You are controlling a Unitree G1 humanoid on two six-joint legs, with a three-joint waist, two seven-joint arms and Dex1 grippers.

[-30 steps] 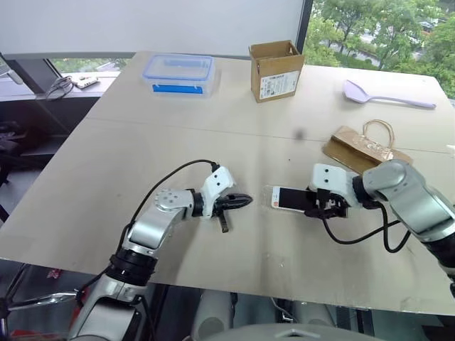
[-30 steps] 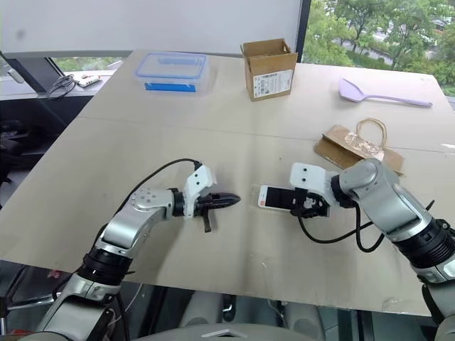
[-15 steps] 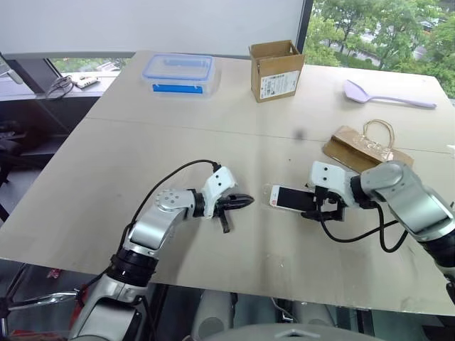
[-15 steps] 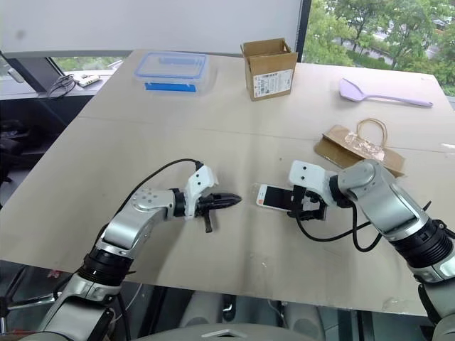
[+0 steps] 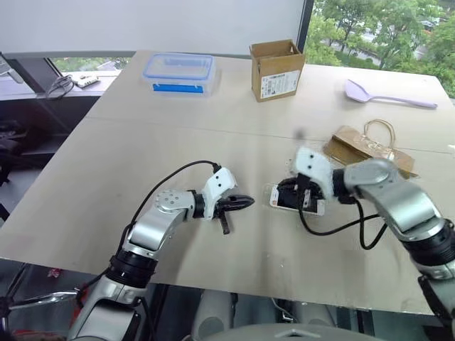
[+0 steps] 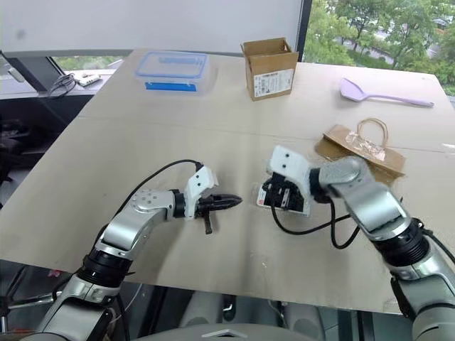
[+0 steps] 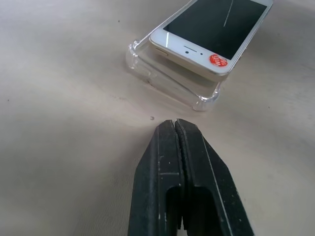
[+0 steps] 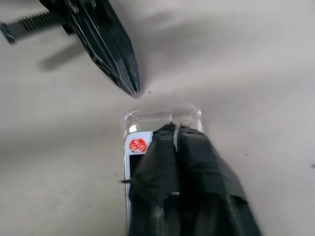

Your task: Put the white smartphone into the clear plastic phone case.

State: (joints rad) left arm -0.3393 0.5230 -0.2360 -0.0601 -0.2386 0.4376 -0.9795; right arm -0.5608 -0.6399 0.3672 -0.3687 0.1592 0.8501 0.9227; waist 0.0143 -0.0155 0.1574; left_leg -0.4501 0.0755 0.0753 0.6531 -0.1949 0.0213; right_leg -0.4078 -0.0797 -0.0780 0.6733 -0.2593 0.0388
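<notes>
Left wrist view shows us the white smartphone (image 7: pixel 206 30) lying tilted on the clear plastic phone case (image 7: pixel 170 78), near the desk's (image 5: pixel 106 185) front edge. Our right gripper (image 8: pixel 174 132), fingers pressed together, sits atop it; our left gripper (image 7: pixel 176 129), also closed, waits just beside. Pushing off-centre could skid both sideways.

Phone (image 7: pixel 211 34) is white with a black screen and a little round orange-red sticker at one end, sitting in a see-through case (image 7: pixel 170 81) on a plain pale beige surface (image 5: pixel 142 142). Both hands, left hand (image 5: pixel 242 201) and right hand (image 8: pixel 174 132), have black fingers with white housings behind them. Further back there's a clear box with a blue-rimmed lid (image 5: pixel 178 74), a brown cardboard box (image 5: pixel 276 69) with a white label, a lilac spoon (image 5: pixel 387 94) and a brown paper bag (image 5: pixel 366 148).
</notes>
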